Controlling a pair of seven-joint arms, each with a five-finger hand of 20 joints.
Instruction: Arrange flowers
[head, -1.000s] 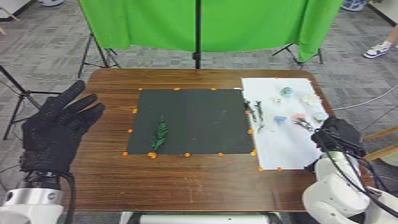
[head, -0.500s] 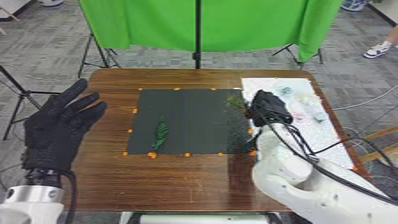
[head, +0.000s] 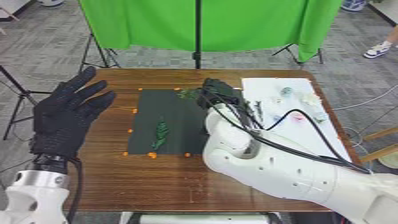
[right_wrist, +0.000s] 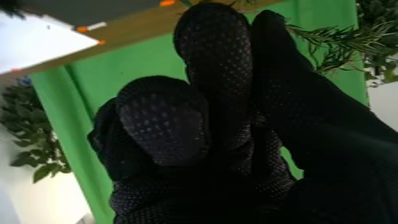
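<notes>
Over the upper right part of the black mat (head: 182, 135) is my right hand (head: 213, 92), with a green sprig (head: 187, 93) sticking out at its left side. In the right wrist view the right hand (right_wrist: 222, 85) has its thumb and fingers pinched together, and the needle-leaved sprig (right_wrist: 342, 42) emerges from behind them. A green fern-like leaf (head: 161, 134) lies on the mat's left half. My left hand (head: 67, 112) is raised off the table's left edge, fingers straight. On the white sheet (head: 306, 137) lie several small pale flowers (head: 311, 99).
Orange markers (head: 152, 155) line the mat's borders on the brown wooden table (head: 169, 182). The right forearm and its cables pass over the mat's right edge and the white sheet. A green cloth (head: 258, 25) hangs behind the table.
My right hand has gone from the white sheet leftward to the black mat, bringing the green sprig with it. The left hand has shifted slightly up and to the right.
</notes>
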